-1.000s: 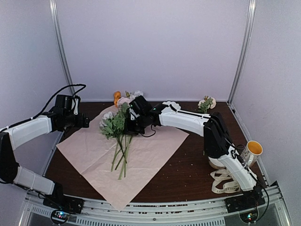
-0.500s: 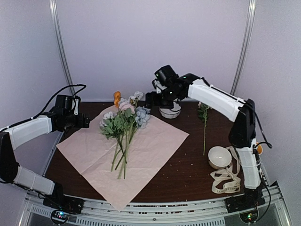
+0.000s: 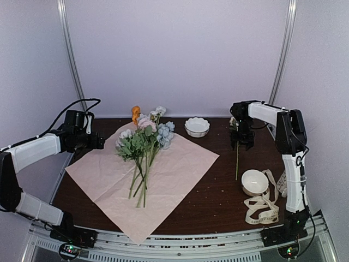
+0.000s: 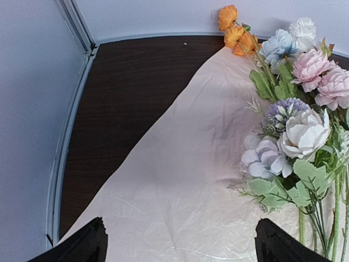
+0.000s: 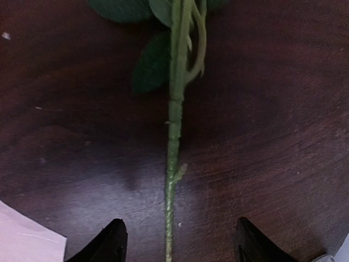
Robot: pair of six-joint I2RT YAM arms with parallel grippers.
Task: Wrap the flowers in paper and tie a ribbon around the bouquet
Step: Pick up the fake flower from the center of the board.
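top external view: the flowers [image 3: 143, 143] lie flat on the paper [image 3: 180, 169], left of the middle of the worktop [image 3: 218, 202]. their long axis runs from far to near. the blooms sit at the far end and the bare green stems fan slightly as they point back toward the arm bases. the heads are pale blue, white and soft pink, packed over a ruff of green leaves. a few orange ones poke out past the paper's far corner, close to the back wall. the paper is a light pink sheet, faintly crinkled and much wider than the bunch. it is turned like a diamond, with one corner hanging toward the near edge.

one more stem [image 3: 236, 161] lies apart on the bare wood to the right, also lengthwise far to near, its leafy end farthest away. the right jaws stand spread over its far part. in the right wrist view the stem [image 5: 173, 136] runs straight up between the two fingertips [image 5: 115, 240] and touches neither.

the left jaws are spread wide too, holding nothing, and hover over the paper's left side beside the blooms [image 4: 297, 136].

the ribbon [image 3: 260, 210], cream with faint lettering, is heaped in loose loops at the near right. it lies just beside a white bowl [image 3: 254, 182], and a second bowl [image 3: 197, 126] sits near the back.
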